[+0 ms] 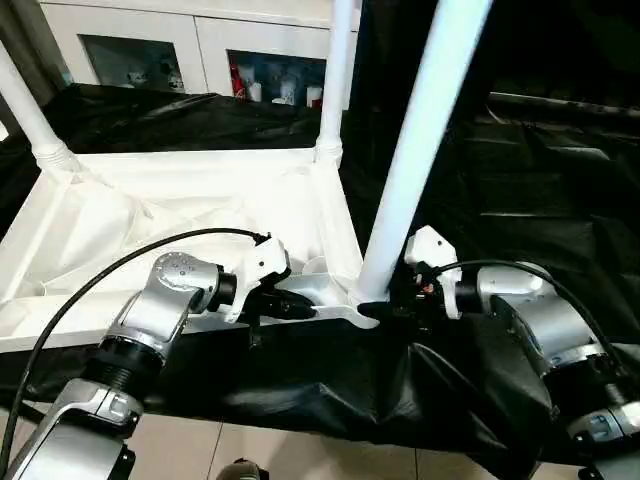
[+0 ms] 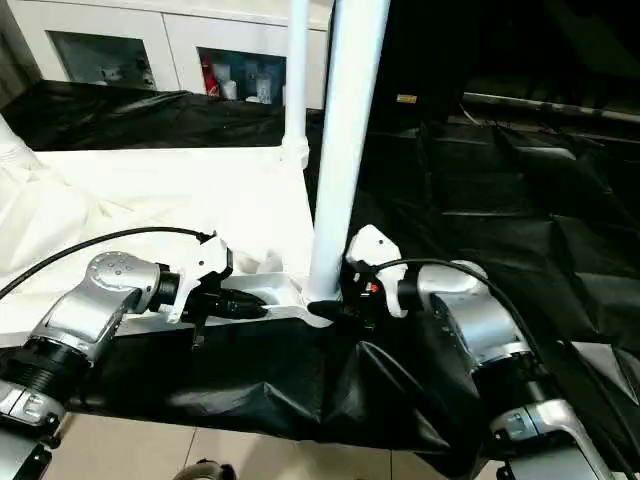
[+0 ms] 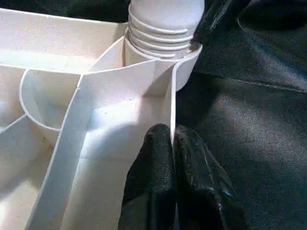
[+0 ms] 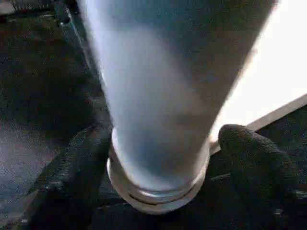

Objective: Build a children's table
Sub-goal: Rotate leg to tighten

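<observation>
The white table top (image 1: 180, 190) lies upside down on black cloth, ribbed underside up. Three white legs stand in its corner sockets: one at the far left (image 1: 30, 110), one at the far right (image 1: 335, 70), and one at the near right (image 1: 420, 140). My left gripper (image 3: 172, 132) is shut on the thin rim wall of the top, close to the near right socket (image 3: 163, 48). My right gripper (image 4: 168, 153) is open. Its black fingers (image 4: 254, 163) stand on either side of the near right leg's base (image 4: 158, 120), with a small gap showing at one side.
Black cloth (image 1: 520, 180) covers the work surface and drapes over its front edge. A white cabinet (image 1: 200, 40) with glass-fronted shelves stands behind. Pale floor (image 1: 250, 450) shows below the front edge. Black cables run along both forearms.
</observation>
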### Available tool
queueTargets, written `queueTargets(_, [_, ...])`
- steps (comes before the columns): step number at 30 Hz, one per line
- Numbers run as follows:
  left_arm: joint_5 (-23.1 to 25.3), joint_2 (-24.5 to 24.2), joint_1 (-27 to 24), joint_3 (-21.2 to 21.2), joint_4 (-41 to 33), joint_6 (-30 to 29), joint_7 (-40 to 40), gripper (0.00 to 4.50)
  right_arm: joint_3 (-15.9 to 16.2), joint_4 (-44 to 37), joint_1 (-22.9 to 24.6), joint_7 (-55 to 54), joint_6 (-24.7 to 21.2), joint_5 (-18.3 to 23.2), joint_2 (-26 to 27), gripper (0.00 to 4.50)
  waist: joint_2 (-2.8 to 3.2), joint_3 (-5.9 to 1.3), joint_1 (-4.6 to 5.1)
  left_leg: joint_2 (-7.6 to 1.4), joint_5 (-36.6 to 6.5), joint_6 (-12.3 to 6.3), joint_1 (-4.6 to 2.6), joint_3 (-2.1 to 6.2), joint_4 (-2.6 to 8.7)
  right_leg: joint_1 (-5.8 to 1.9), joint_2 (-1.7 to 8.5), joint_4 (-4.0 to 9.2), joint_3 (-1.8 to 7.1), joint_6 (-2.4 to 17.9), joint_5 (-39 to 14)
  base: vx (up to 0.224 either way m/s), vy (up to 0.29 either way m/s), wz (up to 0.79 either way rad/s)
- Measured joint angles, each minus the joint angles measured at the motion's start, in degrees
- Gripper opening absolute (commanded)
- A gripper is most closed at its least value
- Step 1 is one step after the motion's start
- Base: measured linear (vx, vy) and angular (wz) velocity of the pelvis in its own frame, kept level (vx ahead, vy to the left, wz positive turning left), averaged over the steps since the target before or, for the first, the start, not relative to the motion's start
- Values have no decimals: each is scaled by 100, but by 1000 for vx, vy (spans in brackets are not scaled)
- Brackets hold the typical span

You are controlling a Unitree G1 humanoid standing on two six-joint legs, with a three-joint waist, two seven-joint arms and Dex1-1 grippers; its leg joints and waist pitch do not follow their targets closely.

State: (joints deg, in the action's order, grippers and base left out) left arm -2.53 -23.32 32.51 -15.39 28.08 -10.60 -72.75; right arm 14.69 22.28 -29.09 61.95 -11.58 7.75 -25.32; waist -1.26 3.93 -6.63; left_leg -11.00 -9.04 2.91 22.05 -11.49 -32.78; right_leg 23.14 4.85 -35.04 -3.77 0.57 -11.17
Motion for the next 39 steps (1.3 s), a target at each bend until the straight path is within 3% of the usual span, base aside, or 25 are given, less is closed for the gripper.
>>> queueTargets(9, [0, -5, -2, 19, -17, -35, 17, 0, 19, 90, -7, -24, 72, -4, 87, 283, -2, 1, 17, -1, 0, -1, 0, 0, -4, 0, 0, -4, 0, 0, 0, 0, 0, 0])
queueTargets(14, [4, 0, -6, 19, -17, -37, 64, 0, -21, 128, -2, -54, 76, 15, 138, 276, -4, 1, 19, -1, 1, -1, -1, 0, -5, 0, 0, -7, 0, 0, 0, 0, 0, 0])
queueTargets(18, [231, 300, 180, 77, 269, -8, 802, 0, -509, 565, 0, -1046, -11, 65, 663, 275, -21, -1, 47, -2, 1, -2, -4, 1, -23, -2, 0, -20, 2, 5, 5, 0, 0, 0])
queueTargets(23, [539, 969, 634, 133, 930, -133, 2168, 0, -1178, 1342, -282, -3417, 99, 64, 1677, 274, -31, -6, 165, 0, 4, 0, -13, 1, -40, -11, 3, -17, 7, 7, 27, 0, 0, 0])
queueTargets(28, [697, 1491, 802, 169, 1104, -400, 2974, 0, -1416, 1596, -434, -4502, 229, -82, 2099, 273, -32, -8, 155, 7, 3, -1, -15, 1, -37, -18, 9, -7, 7, 5, 27, 0, 0, 0])
queueTargets(32, [719, 1534, 809, 180, 1114, -395, 3007, 0, -1436, 1631, -465, -4526, 254, -140, 2113, 273, -29, -10, 148, 10, 3, -1, -15, 1, -26, -18, 10, 0, 6, 2, 26, 0, 0, 0])
queueTargets(34, [722, 1522, 809, 182, 1125, -358, 2958, 0, -1440, 1662, -465, -4503, 318, -138, 2111, 329, -28, -10, 150, 10, 3, -2, -14, 1, -26, -17, 10, 0, 6, 2, 26, 0, 0, 0])
queueTargets(37, [721, 1470, 808, 179, 1140, -273, 2884, 0, -1446, 1663, -466, -4313, 369, -79, 2068, 343, -27, -9, 155, 9, 3, -2, -12, 1, -21, -14, 9, 0, 6, 1, 25, 0, 0, 0])
queueTargets(39, [676, 1319, 770, 175, 1100, -178, 2661, 0, -1353, 1609, -464, -3787, 366, -66, 1755, 378, -25, -7, 151, 8, 3, -2, -6, 1, -18, -7, 9, 0, 4, -1, 24, 0, 0, 0])
